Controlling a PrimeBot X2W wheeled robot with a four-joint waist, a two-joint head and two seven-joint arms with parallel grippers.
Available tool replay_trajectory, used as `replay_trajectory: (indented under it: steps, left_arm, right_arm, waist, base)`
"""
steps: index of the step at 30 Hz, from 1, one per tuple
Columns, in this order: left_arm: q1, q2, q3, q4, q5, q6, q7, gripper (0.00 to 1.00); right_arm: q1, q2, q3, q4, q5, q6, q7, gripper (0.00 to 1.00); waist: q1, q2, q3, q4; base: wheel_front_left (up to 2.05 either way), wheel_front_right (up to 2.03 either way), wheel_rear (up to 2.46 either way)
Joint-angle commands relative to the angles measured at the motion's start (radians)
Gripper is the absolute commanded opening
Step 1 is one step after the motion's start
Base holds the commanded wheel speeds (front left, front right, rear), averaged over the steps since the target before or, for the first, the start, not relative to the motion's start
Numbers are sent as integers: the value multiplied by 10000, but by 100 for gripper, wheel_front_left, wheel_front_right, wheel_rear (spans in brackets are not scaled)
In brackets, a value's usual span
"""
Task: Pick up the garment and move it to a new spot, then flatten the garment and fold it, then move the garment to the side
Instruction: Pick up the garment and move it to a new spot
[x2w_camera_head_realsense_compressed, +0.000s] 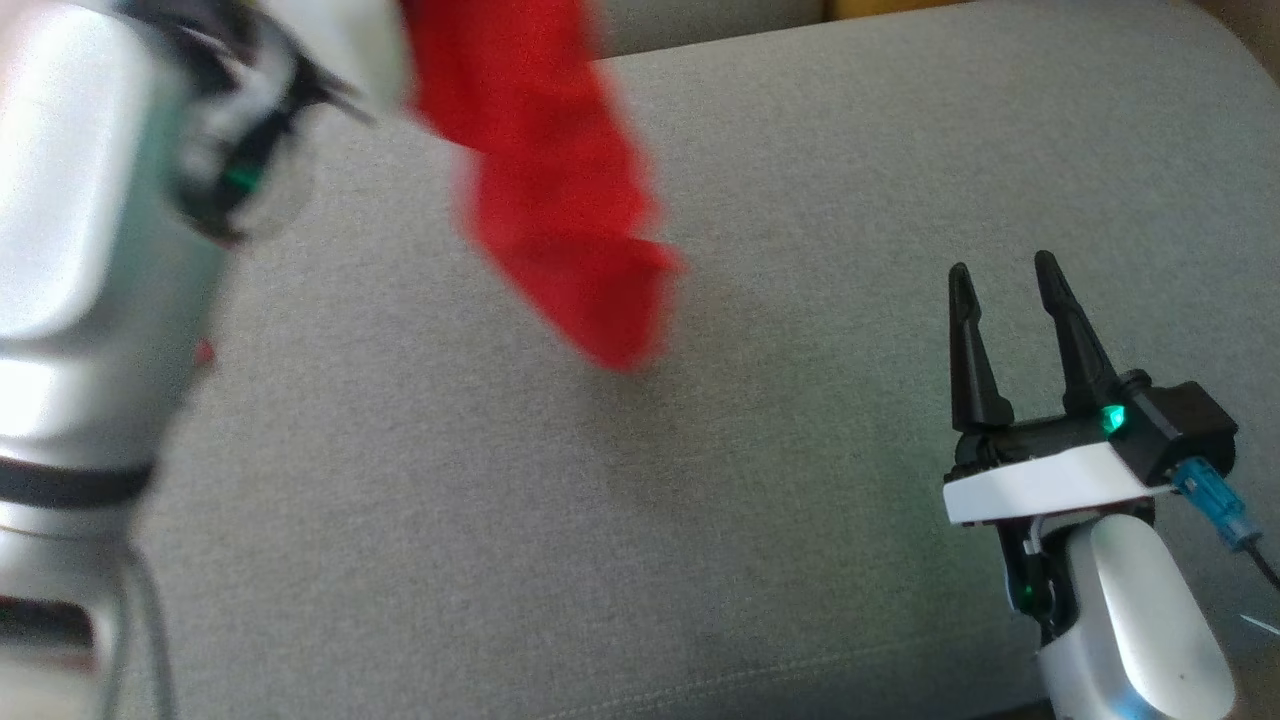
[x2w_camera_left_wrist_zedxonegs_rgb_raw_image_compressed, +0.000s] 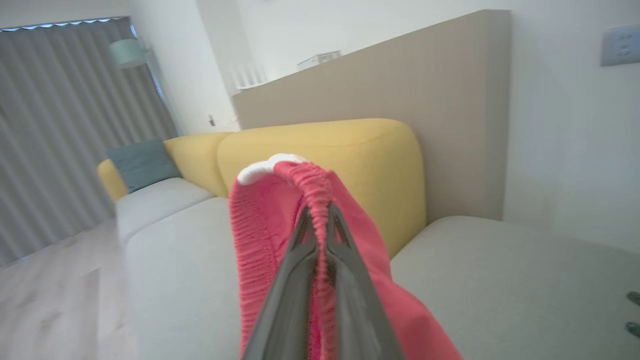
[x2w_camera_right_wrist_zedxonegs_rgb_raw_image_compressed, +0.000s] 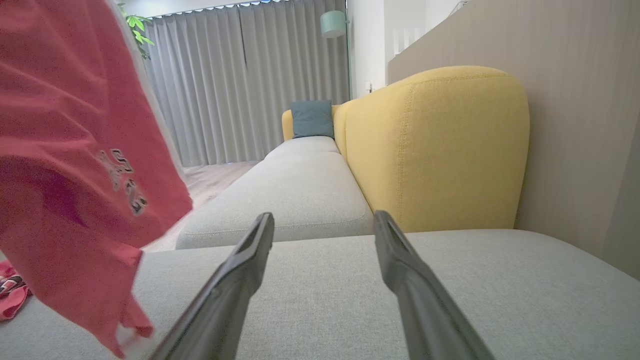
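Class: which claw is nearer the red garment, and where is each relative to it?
Left. The left claw is shut on the red garment, which hangs from it. The right claw stands open, apart from it, to its right over the grey cushion.

The right jaws are two long black fingers, broad at the root and tapering to blunt tips, set in a black block just above a white plate. At the plate's upper right corner glows a green light. Right of the plate a blue plug trails a thin dark cable. Below the plate is a glossy, rounded pale forearm. Far left of the plate, the left arm is blurred silver-white, ringed by a black band, with a black wrist bearing a green glint. The left jaws are dark grey, with triangular cut-outs near the tips.
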Motion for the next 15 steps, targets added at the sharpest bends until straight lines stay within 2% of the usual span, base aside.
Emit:
replay_trajectory:
  steps: [1,8,15]
  left_arm:
    - [-141,254,278,-258,-34,19,-207,0]
    - [1769,-933,-290,597,-75,328,-2055,0]
    - [3832,-1516,-821,1658,-191,432,-3393,0]
  right_arm:
    - [-83,-26,192,-340,73,75,-107,100]
    - [-114,-26,116,-387,195,75,-107,100]
    - [6,-26,-53,-343,163,75,-107,100]
  waist:
    - [0,-1,78,-82]
    - [0,-1,348,-182]
    - [0,-1,382,89]
  base:
    - [0,0,0]
    - [0,0,0]
    - [0,0,0]
